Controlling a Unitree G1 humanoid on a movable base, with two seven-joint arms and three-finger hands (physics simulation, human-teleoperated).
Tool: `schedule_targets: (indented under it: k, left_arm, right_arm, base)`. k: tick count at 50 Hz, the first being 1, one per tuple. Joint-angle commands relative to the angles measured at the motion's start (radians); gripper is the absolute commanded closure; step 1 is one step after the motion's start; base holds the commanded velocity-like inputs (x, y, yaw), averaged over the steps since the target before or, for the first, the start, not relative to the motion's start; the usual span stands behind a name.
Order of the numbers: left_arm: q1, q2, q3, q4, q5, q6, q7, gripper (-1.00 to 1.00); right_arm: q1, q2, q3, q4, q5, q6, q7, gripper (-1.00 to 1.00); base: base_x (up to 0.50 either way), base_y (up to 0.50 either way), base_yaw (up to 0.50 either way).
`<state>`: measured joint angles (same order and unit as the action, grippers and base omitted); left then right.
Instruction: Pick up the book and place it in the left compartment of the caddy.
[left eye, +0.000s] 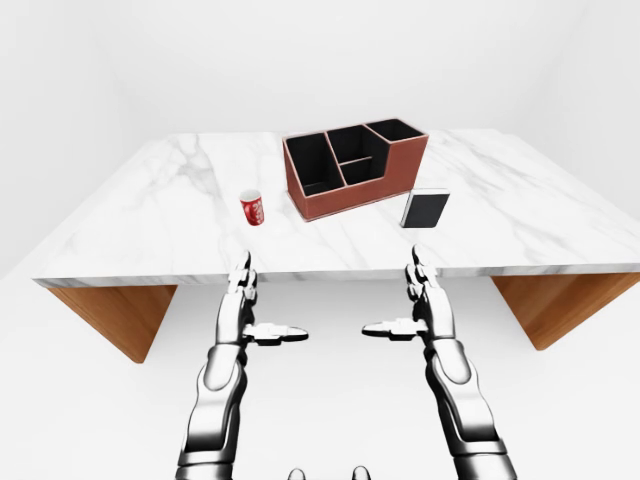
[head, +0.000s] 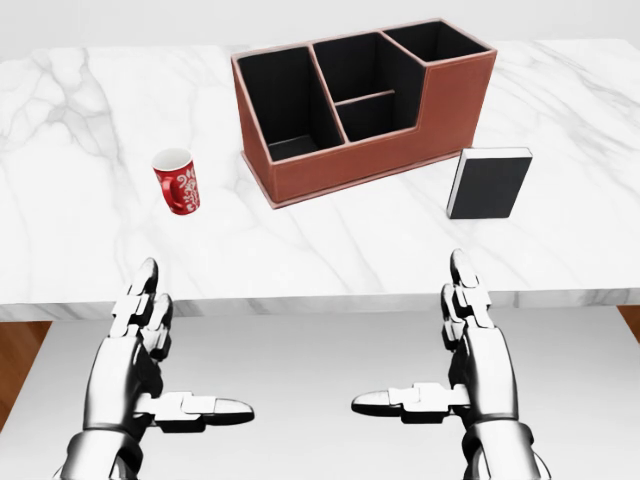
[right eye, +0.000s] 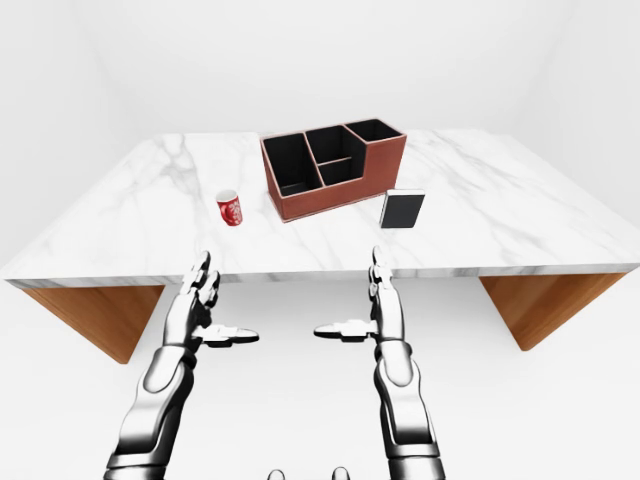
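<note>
Book (head: 489, 183) stands on table beyond right hand (head: 470, 340).

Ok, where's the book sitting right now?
In the head view the book stands on the marble table, right of centre, just beside the caddy at its right end and up the picture from the open right hand.

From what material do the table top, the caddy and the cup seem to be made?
Table top: looks like polished marble, white with grey veins. Caddy: matte reddish-brown outside with black lining, maybe leather or painted wood; unclear. Cup: red with white pattern and white inside, possibly ceramic or paper.
</note>
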<state>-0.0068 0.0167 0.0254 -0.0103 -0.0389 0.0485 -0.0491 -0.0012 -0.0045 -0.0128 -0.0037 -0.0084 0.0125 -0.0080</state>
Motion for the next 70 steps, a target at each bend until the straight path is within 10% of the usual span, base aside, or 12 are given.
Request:
schedule_targets:
  k: [1, 37, 68, 70]
  left_arm:
    - [-0.024, 0.031, 0.054, -0.011, -0.076, 0.039, -0.098, -1.0]
    - [-0.033, 0.041, 0.066, -0.007, -0.113, 0.039, -0.164, -1.0]
    - [-0.046, 0.047, 0.064, 0.025, -0.1, 0.039, -0.185, -1.0]
    - [-0.049, 0.047, 0.065, 0.029, -0.099, 0.039, -0.188, -1.0]
  right_arm:
    - [0.001, -0.008, -0.018, -0.009, -0.027, 0.028, -0.03, -0.97]
    - [0.059, -0.012, 0.005, -0.081, -0.07, -0.021, 0.059, -0.98]
    - [0.021, -0.017, 0.022, -0.022, -0.157, -0.025, 0.027, -1.0]
    - [0.013, -0.015, 0.025, -0.035, -0.17, 0.009, 0.028, -1.0]
  base:
    - [0.0, 0.0, 0.0]
    - [0.31, -0.09, 0.0]
    - [0.5, 0.04, 0.0]
    - [0.5, 0.04, 0.0]
